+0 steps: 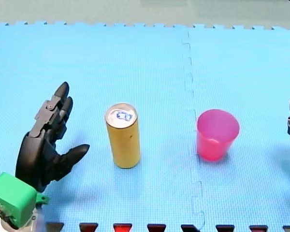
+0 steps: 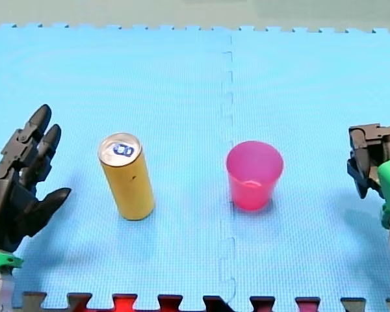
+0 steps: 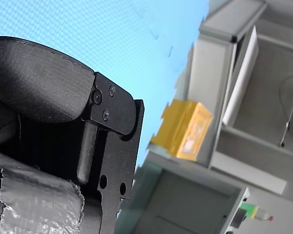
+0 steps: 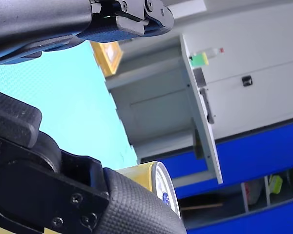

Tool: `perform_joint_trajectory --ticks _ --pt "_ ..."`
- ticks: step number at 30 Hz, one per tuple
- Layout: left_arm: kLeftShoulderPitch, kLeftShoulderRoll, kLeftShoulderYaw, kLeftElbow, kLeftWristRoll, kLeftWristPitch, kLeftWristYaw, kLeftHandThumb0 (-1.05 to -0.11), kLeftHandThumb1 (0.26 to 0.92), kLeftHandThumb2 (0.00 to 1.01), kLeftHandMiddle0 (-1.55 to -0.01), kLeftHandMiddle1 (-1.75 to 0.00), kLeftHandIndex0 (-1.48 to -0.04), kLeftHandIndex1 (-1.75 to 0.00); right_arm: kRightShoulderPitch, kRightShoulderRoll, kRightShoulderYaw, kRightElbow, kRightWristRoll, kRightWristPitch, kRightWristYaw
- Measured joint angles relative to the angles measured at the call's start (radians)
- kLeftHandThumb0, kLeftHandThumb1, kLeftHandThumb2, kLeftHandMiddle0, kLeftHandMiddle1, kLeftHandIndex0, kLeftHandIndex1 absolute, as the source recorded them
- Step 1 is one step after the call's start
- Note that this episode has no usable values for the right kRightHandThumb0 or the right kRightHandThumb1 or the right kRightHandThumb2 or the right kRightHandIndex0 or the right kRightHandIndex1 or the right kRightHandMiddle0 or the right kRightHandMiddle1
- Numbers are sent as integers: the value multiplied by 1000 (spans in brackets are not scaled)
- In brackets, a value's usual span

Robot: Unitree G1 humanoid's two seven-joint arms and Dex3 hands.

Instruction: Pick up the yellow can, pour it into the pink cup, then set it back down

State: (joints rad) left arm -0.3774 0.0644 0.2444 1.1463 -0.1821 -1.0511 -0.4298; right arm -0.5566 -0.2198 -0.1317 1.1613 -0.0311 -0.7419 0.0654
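A tall yellow can [image 1: 123, 140] stands upright on the blue foam mat, left of centre, its silver top with a blue tab facing up. To its right stands the pink cup [image 1: 216, 135], upright, with a hand's width of mat between them. My left hand [image 1: 72, 121] is open beside the can on its left, thumb pointing toward it, not touching. My right hand [image 2: 369, 159] sits at the mat's right edge, to the right of the cup and apart from it. In the second wrist view the can's top rim [image 4: 158, 187] shows just past a black finger.
The blue mat [image 1: 135, 58] has a jigsaw seam [image 1: 190, 87] running front to back between can and cup. Red and dark tabs [image 1: 122, 227] line the near edge. Beyond the mat's far edge the wrist views show grey cabinets [image 4: 156, 97] and a yellow box [image 3: 185, 129].
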Motion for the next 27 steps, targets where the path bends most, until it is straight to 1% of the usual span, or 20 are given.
perform_joint_trajectory --ticks 5,10,19,27 --pt "-12 4 8 3 -25 0 -53 -1048 876 5 -215 -7 -219 -5 -2 0 -8 2 10 0 16" --pt "-26 16 12 10 -25 -4 -64 -1048 880 5 -218 -8 -224 -6 -5 0 -12 2 19 1 26" --pt "-35 26 14 7 -21 -12 -72 -1048 888 7 -230 -12 -236 -9 -7 1 -12 3 20 1 27" --pt "-35 26 14 -3 -21 -18 -73 -1048 893 6 -242 -15 -246 -10 -7 2 -14 5 21 1 32"
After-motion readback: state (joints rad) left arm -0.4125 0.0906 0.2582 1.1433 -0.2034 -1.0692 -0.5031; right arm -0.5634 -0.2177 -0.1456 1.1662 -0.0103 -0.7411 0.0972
